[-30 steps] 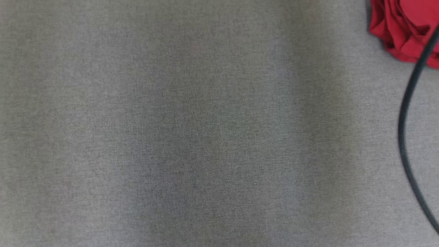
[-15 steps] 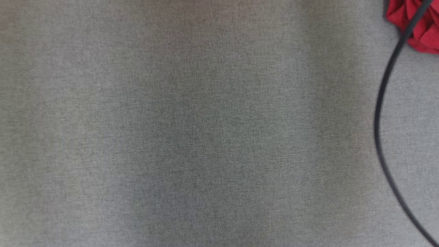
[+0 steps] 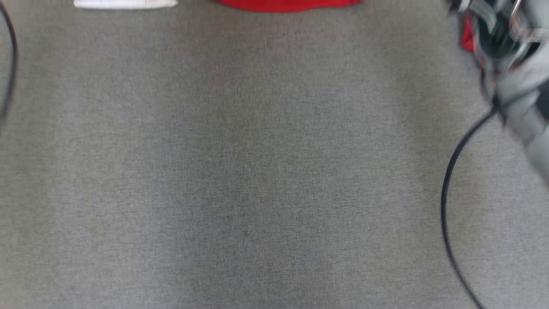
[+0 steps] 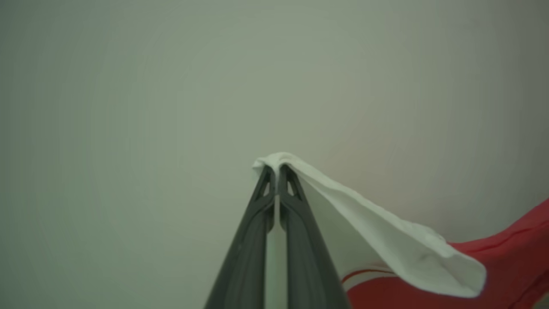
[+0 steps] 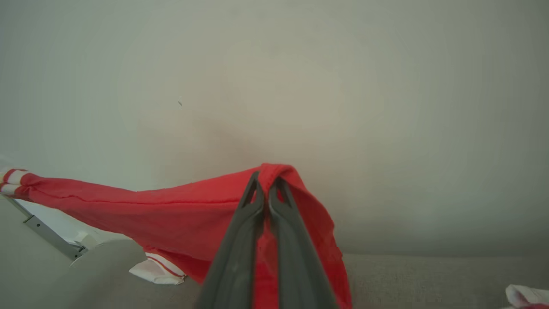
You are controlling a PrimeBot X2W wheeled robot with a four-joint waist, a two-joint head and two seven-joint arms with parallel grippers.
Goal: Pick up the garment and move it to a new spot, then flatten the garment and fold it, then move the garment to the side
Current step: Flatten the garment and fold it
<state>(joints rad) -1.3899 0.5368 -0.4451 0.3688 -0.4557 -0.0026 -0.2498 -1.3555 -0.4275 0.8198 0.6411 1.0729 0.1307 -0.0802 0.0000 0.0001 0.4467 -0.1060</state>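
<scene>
The garment point(image 5: 128, 206) is being held up over the far side of the bench point(image 3: 257, 171), pinched tight by the left fingers point(image 4: 260, 206) and the right fingers point(image 5: 252, 204), and should be kept stretched while being laid down flat.

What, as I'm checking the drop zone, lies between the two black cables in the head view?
Bare grey cloth surface between left cable and right cable, in the head view; the garment just edges the top.

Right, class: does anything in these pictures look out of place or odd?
A loose black cable loops over the grey surface by the right arm; the garment might snag on it. Nothing else stands out.
</scene>
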